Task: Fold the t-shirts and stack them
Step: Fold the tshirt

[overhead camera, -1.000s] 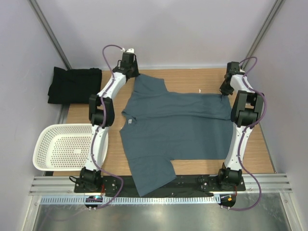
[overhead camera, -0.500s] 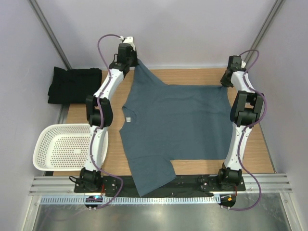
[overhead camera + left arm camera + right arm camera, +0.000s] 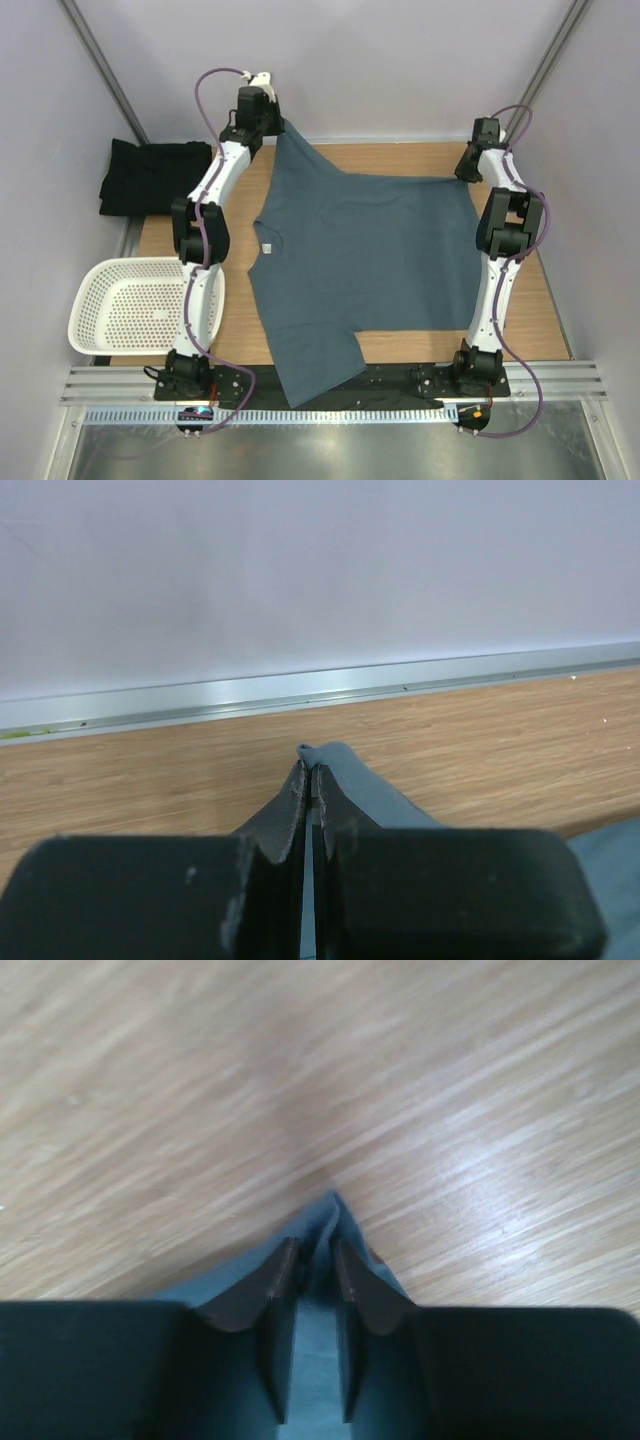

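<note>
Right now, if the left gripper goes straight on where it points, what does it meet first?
Past the shirt it pinches, the left gripper would likely meet the table near the far rail, else the wall behind; depth is unclear.

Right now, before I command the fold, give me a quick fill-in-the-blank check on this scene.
1. The left fingers and right fingers both pinch the spread shirt, whose colour is ____.
2. The black shirt lies folded on the ____ arm's side.
3. The perforated basket is ____ in colour.

Missing words: blue-grey; left; white.
</note>
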`<state>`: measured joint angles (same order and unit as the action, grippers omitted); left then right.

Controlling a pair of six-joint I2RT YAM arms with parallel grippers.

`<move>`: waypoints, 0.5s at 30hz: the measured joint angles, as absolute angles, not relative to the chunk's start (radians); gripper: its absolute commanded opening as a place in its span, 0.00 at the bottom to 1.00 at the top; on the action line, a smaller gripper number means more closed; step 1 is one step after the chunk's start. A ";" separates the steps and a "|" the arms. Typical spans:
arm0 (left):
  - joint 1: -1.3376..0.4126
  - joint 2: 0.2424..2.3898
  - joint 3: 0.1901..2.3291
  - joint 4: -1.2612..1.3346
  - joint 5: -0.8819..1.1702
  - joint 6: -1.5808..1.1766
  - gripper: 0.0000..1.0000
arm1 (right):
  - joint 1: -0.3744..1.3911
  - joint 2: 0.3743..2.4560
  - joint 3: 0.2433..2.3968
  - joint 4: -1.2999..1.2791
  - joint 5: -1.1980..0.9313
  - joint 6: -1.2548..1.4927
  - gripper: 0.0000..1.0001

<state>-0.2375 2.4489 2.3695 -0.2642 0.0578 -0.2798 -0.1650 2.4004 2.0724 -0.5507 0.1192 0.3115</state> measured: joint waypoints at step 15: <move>-0.238 2.449 2.362 -0.253 0.080 -0.289 0.00 | -0.206 2.446 2.299 -0.685 0.102 0.283 0.75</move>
